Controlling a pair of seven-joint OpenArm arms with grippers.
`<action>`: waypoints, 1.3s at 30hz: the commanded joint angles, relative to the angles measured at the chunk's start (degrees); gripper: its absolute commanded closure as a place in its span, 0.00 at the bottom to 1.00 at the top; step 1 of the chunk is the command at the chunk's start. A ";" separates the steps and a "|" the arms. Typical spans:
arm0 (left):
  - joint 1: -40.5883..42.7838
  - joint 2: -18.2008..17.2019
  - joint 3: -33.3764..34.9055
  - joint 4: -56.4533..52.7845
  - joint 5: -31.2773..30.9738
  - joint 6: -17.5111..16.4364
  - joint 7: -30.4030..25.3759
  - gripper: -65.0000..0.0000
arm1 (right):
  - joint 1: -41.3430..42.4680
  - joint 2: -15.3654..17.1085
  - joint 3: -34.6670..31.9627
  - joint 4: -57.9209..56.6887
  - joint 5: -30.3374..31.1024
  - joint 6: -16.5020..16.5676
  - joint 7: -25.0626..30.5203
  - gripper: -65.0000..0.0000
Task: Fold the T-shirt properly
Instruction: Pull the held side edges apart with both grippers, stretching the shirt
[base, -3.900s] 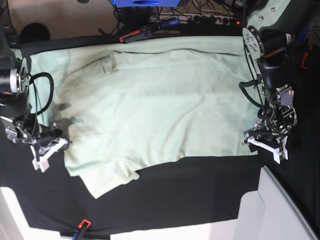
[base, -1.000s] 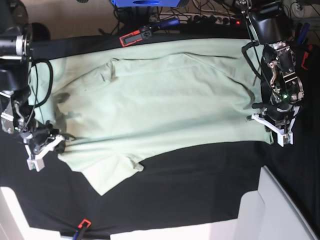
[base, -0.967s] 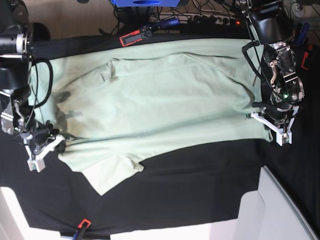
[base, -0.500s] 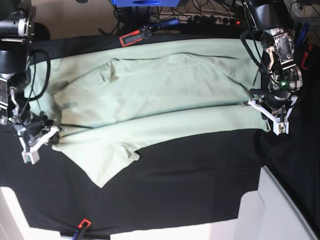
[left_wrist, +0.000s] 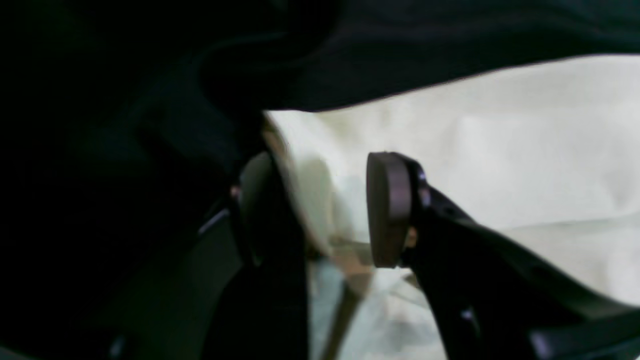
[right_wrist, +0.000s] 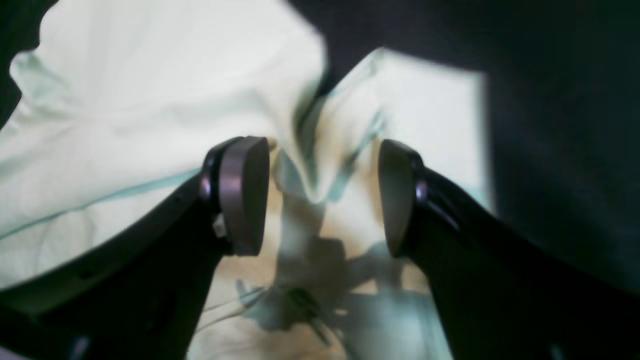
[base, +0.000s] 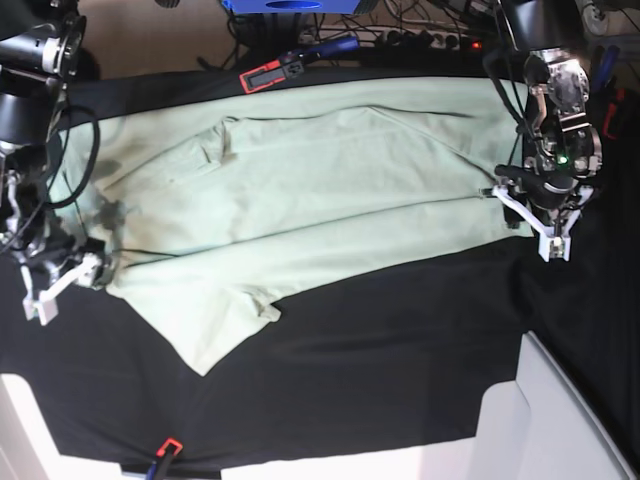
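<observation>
The pale mint-green T-shirt (base: 300, 190) lies spread sideways on the black table cloth (base: 400, 350), one sleeve (base: 215, 330) pointing to the front. My left gripper (base: 532, 215) stands at the shirt's right edge in the base view. In the left wrist view the left gripper (left_wrist: 320, 210) is open, with the cloth edge (left_wrist: 300, 170) loose against one pad (left_wrist: 387, 210). My right gripper (base: 58, 280) is at the shirt's left edge. In the right wrist view the right gripper (right_wrist: 320, 195) is open around a raised fold of the T-shirt (right_wrist: 310, 165), with gaps on both sides.
A red-and-black clamp (base: 270, 72) sits at the table's back edge, with cables and a power strip (base: 430, 40) behind it. White panels stand at the front right (base: 560, 410) and front left (base: 20, 420). Another red clamp (base: 165, 450) grips the front edge.
Both grippers were shut on the shirt's side edges and drew it taut toward the back. Both have now opened and let go of the cloth.
</observation>
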 joint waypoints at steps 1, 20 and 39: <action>-0.90 -1.59 -0.60 1.21 -0.43 0.35 -1.02 0.52 | 1.73 0.53 0.28 2.73 1.19 0.59 0.40 0.47; -3.54 -1.76 -7.01 1.12 -0.52 0.35 -0.93 0.52 | 25.46 2.03 -17.65 -38.15 0.93 0.59 17.63 0.27; -2.75 -1.68 -7.01 1.21 -0.79 0.26 -0.93 0.52 | 28.98 1.06 -31.19 -50.98 1.02 0.59 28.53 0.28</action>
